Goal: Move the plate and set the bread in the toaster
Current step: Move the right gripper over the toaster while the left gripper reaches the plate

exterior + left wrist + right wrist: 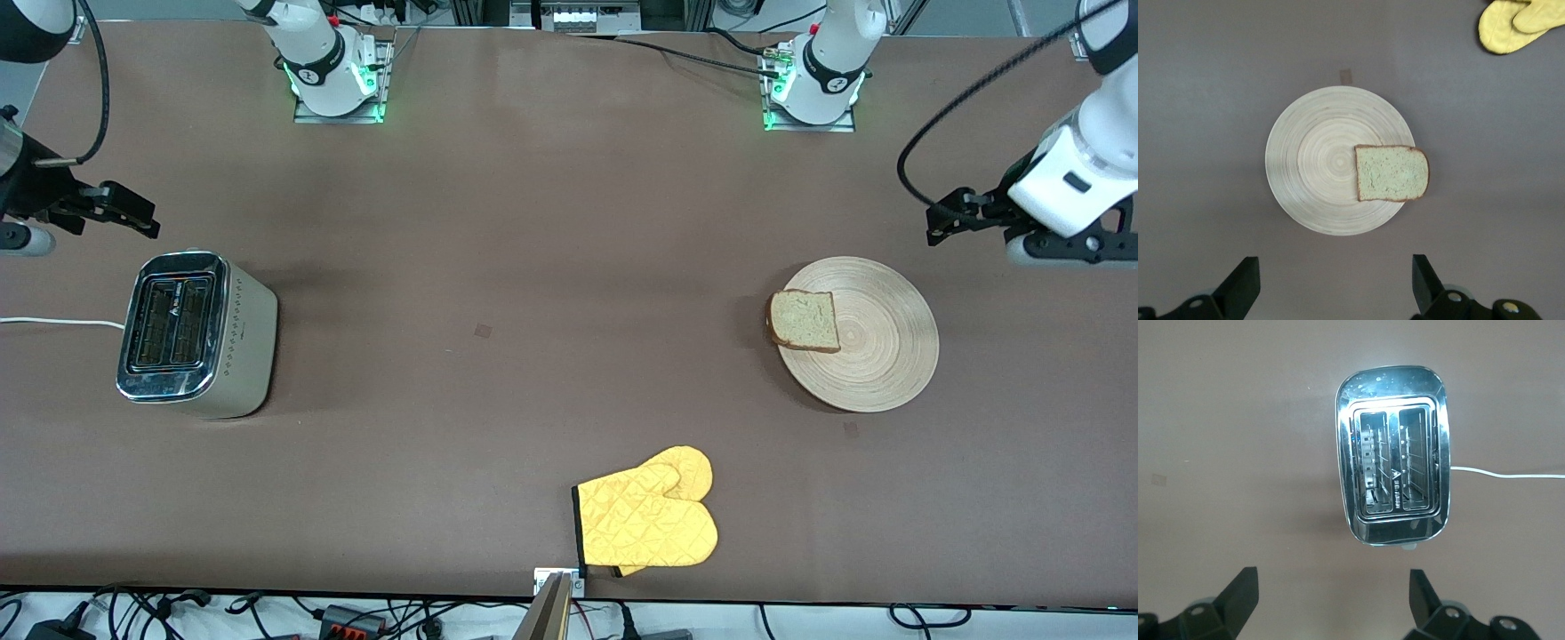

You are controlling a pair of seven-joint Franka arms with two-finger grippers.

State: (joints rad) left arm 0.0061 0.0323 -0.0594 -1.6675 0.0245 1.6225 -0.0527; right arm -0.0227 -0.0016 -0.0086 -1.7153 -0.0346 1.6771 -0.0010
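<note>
Nothing is in hand yet, so the task reads as standing at its very start. In the front view the plate [867, 342] lies right of centre, toward the left arm's end of the table, with the bread [805, 321] lying on it and overhanging the rim on the edge that faces the middle of the table. The toaster [194, 333] stands at the left of the frame, toward the right arm's end, well apart from the plate, its 2 slots empty and its white cord [53, 323] trailing off the left edge. The left gripper [956, 218] hangs at the upper right of the frame, near the plate but not over it, jaws spread wide and empty. The right gripper [129, 213] hangs at the upper left, just above the toaster in the frame, also spread wide and empty. A yellow oven mitt [649, 520] lies at the lower centre. The next move likely calls for the left gripper to come down onto the plate's rim, clear of the bread, for a secure pinch.
</note>
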